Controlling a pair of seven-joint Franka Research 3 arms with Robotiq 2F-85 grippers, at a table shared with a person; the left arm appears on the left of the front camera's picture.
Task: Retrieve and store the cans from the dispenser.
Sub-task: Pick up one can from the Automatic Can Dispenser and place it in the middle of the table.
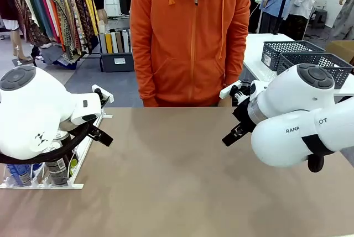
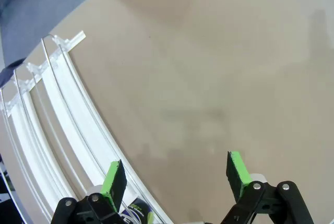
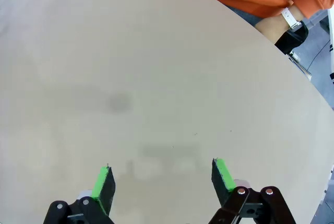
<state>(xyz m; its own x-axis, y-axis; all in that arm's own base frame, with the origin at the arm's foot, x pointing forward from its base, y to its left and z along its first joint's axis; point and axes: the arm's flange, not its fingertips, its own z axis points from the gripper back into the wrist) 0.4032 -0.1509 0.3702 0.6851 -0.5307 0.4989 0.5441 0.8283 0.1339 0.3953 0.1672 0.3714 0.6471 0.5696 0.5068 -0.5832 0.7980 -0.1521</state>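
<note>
My fingers (image 2: 114, 178) stand well apart on both hands, green pads facing each other with nothing between them. The left gripper (image 2: 175, 174) hangs over the bare table (image 2: 219, 78) just beside the dispenser (image 2: 57, 125), whose white rails curve past one of my pads in the left wrist view. The top of one can (image 2: 136, 209) peeps out just under that finger, at the near end of a lane.

In the front view the cans (image 1: 55, 168) stand bunched at the dispenser's front lip, a dark one beside a blue can (image 1: 19, 174), partly hidden behind my own left arm. I judge that is why they sit there: the lanes feed them toward the lip on my side. That makes my left hand the natural one to lift them out, and it is held open and close by for that. It will need to shift sideways over a lane and come down around a can before closing. None is gripped, so the work looks to be at its start or between cans.

The right gripper (image 3: 163, 179) hovers over plain tabletop, with a person's hand (image 3: 271, 25) near the far edge; the person wears an orange hoodie (image 1: 191, 38). Dark mesh baskets (image 1: 310, 60) sit on a separate white table beyond my right arm. Whether the cans go there I cannot tell.
</note>
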